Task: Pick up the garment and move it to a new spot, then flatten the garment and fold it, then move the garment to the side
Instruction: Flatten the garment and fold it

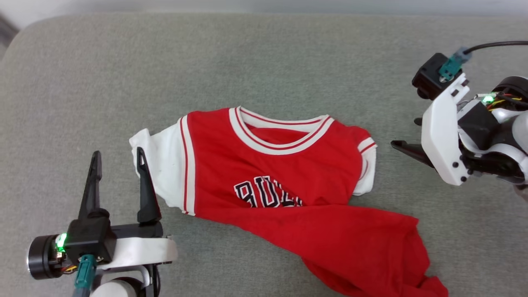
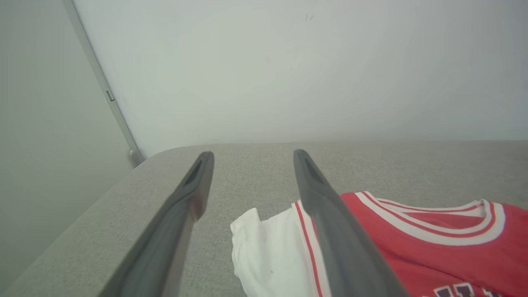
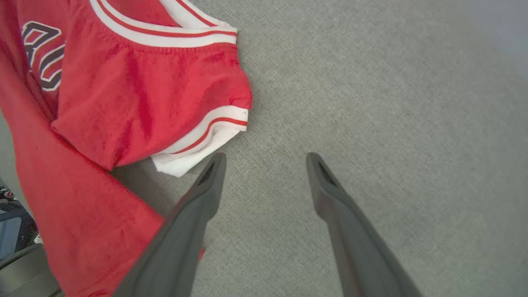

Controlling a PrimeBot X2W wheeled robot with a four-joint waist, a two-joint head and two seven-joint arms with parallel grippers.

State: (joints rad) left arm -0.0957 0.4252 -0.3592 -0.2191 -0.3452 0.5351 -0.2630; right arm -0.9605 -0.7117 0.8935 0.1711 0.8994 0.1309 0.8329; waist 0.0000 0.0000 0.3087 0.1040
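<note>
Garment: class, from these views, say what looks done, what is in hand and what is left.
Done: nothing certain; the garment lies crumpled on the cushion, lower part folded across its lettering. In hand: left gripper and right gripper hang open at its two sides, holding nothing. Left: flatten, fold, move aside.

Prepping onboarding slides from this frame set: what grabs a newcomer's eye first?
The red jersey lies rumpled in the middle of the grey cushion, with its lower part folded across the black lettering and trailing toward the near right. Two open grippers flank it: the left gripper is at the white sleeve and the right gripper is beside the other sleeve, neither holding cloth.
</note>
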